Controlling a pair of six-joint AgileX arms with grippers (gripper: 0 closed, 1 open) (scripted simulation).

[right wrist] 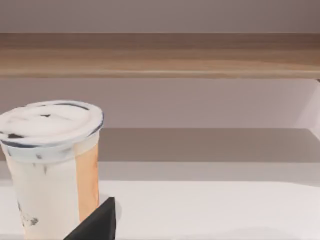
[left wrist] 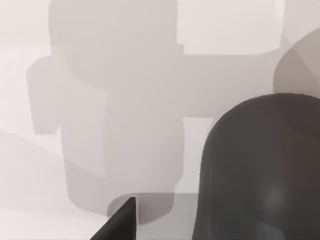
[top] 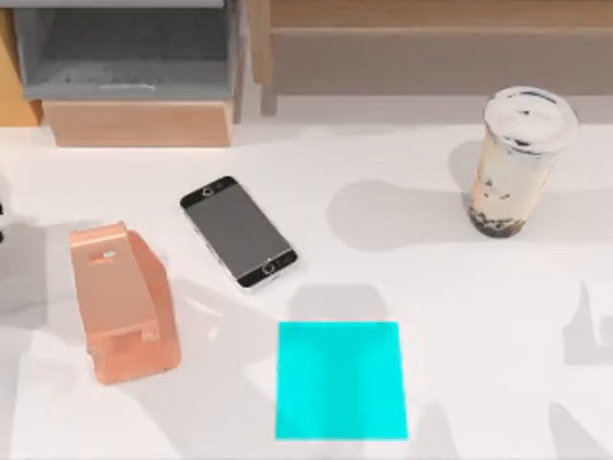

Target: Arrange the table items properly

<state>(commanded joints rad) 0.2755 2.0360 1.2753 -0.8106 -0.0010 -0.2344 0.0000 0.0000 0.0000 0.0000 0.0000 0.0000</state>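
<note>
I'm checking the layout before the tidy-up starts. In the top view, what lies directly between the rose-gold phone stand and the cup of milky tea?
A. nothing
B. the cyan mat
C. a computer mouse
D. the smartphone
D: the smartphone lies flat on the white table, right of the phone stand and left of the cup, while the cyan mat sits nearer the table's front edge.

The table (top: 402, 163) lies bare between the phone (top: 238, 231) and the cup (top: 515, 163), and along the right edge. The stand (top: 123, 302) rises tall at the left, close beside the phone. The mat (top: 340, 379) lies flat at the near middle. The shelf (top: 412, 43) walls off the far side behind the upright cup.
</note>
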